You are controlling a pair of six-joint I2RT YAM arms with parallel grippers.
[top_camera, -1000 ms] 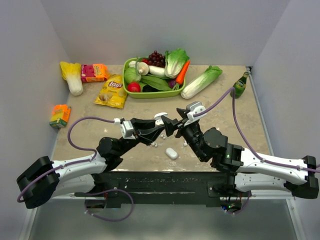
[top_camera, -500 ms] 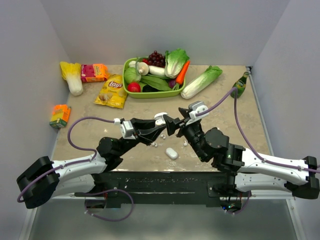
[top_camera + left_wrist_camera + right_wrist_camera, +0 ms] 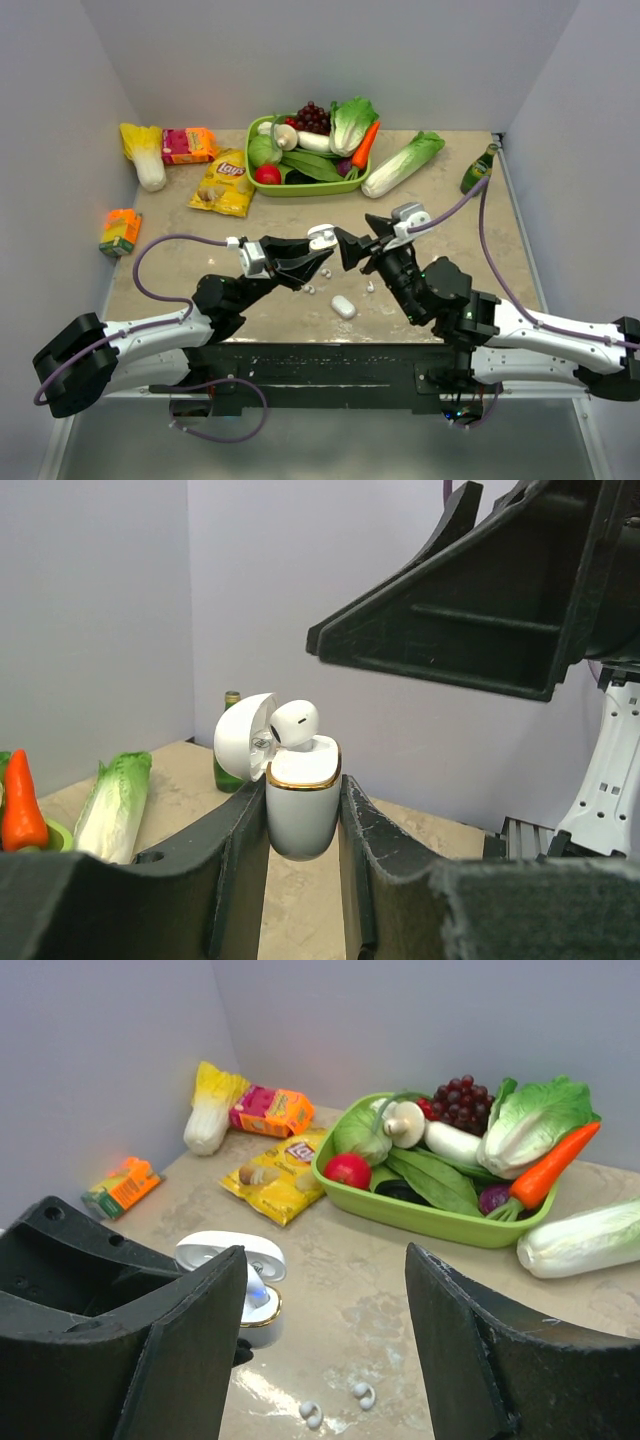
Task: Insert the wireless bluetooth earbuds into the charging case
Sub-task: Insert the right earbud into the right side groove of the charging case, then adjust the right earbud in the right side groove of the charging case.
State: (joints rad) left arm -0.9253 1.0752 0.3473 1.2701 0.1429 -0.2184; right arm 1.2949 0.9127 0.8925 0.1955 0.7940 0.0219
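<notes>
Left claw: your left claw (image 3: 318, 250) is clamped on the charging case (image 3: 303, 810) and holds it upright above the tabletop (image 3: 450, 230), lid (image 3: 240, 735) swung open.
Right claw: your right claw (image 3: 325, 1290) stands wide apart and carries nothing.
What has changed: over the last second the right claw has drawn back from the case mouth toward the right. Its tips were close against the case; now there is a clear gap between them.
Earbud: one earbud (image 3: 293, 723) sits in the case opening. Its rounded head still shows above the gold rim and leans toward the lid, so it looks placed but perhaps not fully down.
Loose earbuds: at least two loose earbuds (image 3: 312, 1415) lie on the tabletop below the case, close together.
Second white case: a second white case (image 3: 343, 306) lies on the tabletop near the arm bases, untouched.
Meaning for the task: the release looks done for this earbud. You likely need to check its seating, then send the right claw down for another loose one.
Risk: the buds are tiny and glossy, so they could slip from a pinch.
</notes>
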